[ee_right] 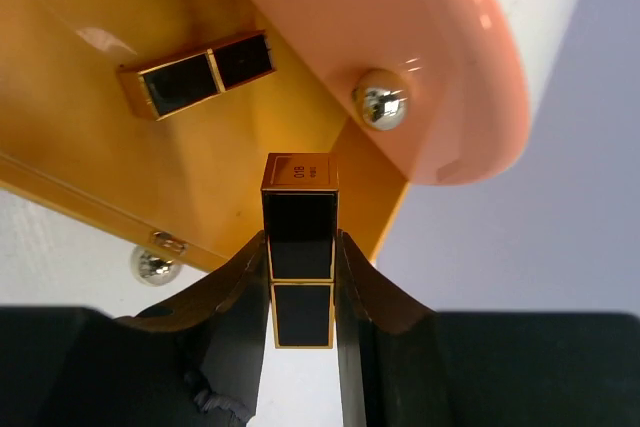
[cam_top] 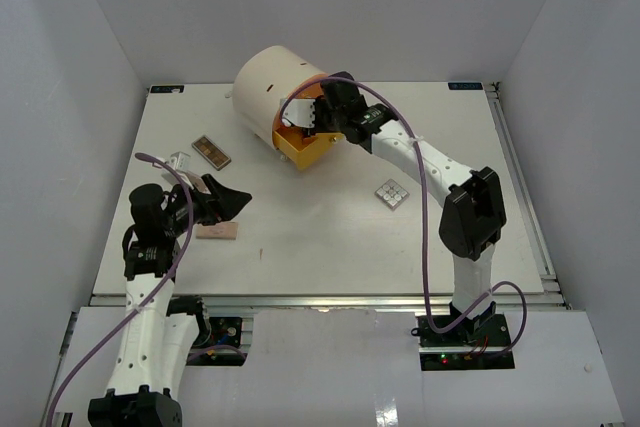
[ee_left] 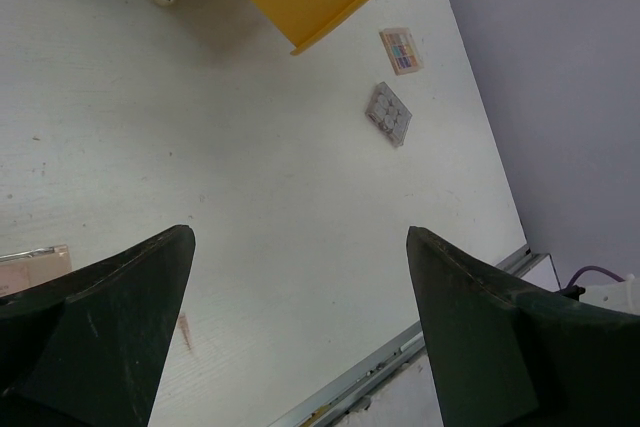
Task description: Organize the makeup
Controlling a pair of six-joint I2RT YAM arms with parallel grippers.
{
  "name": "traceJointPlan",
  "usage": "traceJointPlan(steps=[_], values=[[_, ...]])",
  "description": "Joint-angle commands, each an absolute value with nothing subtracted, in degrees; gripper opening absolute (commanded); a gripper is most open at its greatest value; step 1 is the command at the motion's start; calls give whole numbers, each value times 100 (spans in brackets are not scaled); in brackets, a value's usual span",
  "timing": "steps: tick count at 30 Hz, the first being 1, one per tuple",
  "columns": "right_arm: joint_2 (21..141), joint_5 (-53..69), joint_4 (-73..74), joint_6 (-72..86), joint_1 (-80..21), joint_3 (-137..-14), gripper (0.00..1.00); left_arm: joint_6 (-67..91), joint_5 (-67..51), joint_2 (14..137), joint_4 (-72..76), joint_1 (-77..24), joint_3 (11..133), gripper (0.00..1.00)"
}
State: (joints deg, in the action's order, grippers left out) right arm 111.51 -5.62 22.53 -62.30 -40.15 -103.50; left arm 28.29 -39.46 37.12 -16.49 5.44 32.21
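At near left, left gripper (ee_left: 298,237) is held above the table (cam_top: 300,247) with jaws spread wide, nothing between them. Flat pinkish-tan palette (cam_top: 217,232) is laid just beside it, on the near side. Brown-panned palette (cam_top: 211,152) is set farther back, apart from both. At centre far, cream drawer unit (cam_top: 270,82) is seen with its orange drawer (cam_top: 305,150) slid open. Right gripper (ee_right: 300,247) is clamped on a black-and-gold case (ee_right: 299,207), held over the open drawer. A second case (ee_right: 198,74) is laid flat inside the drawer. Further right, small square palette (cam_top: 392,193) is placed on the table, well apart from the drawer.
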Motion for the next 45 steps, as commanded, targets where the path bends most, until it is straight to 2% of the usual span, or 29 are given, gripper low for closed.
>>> traceJointPlan(steps=[1, 4, 7, 11, 16, 19, 20, 21, 23, 24, 25, 32, 40, 45], values=[[11264, -922, 1784, -6757, -4200, -10853, 27, 2733, -3982, 3709, -1548, 519, 3225, 98], [11377, -961, 1731, -6695, -4255, -10872, 63, 2754, -3885, 3793, -1424, 526, 3367, 98], [11415, -916, 1723, -6533, -4263, -10885, 74, 2810, -3718, 4082, -1310, 519, 3747, 98], [11283, -893, 1760, -6171, -4248, -10936, 82, 2871, -3507, 4754, -1227, 517, 4466, 98], [10854, -580, 1889, -4628, -3915, -11202, 94, 2917, -3326, 5920, -1070, 402, 5428, 98], [10309, 663, 1890, -2895, -3285, -11002, 78, 2764, -3136, 6638, -976, 162, 6195, 98], [10180, 1383, 1886, -2252, -2940, -10822, 68, 2652, -3038, 6918, -979, 9, 6459, 98], [10096, 2361, 1845, -1761, -2497, -10527, 48, 2543, -2928, 7118, -992, -313, 6652, 98], [9903, 3065, 1574, -722, -2096, -10028, 21, 2233, -2550, 7652, -984, -521, 7202, 98], [9802, 3308, 1483, -473, -1962, -9728, 11, 2096, -2333, 7911, -977, -595, 7471, 98], [9702, 3450, 1397, -308, -1934, -9361, 8, 2044, -2162, 8057, -955, -641, 7618, 98], [9193, 2761, 346, 798, -1918, -7396, 8, 1455, -1457, 9486, -508, -650, 9030, 98], [9717, 1969, 238, 2017, -1960, -7547, 8, 1066, -1404, 11243, -878, -650, 10896, 98], [10443, 2009, 191, 2426, -2135, -7937, 8, 972, -1647, 11780, -1105, -648, 11354, 98]])
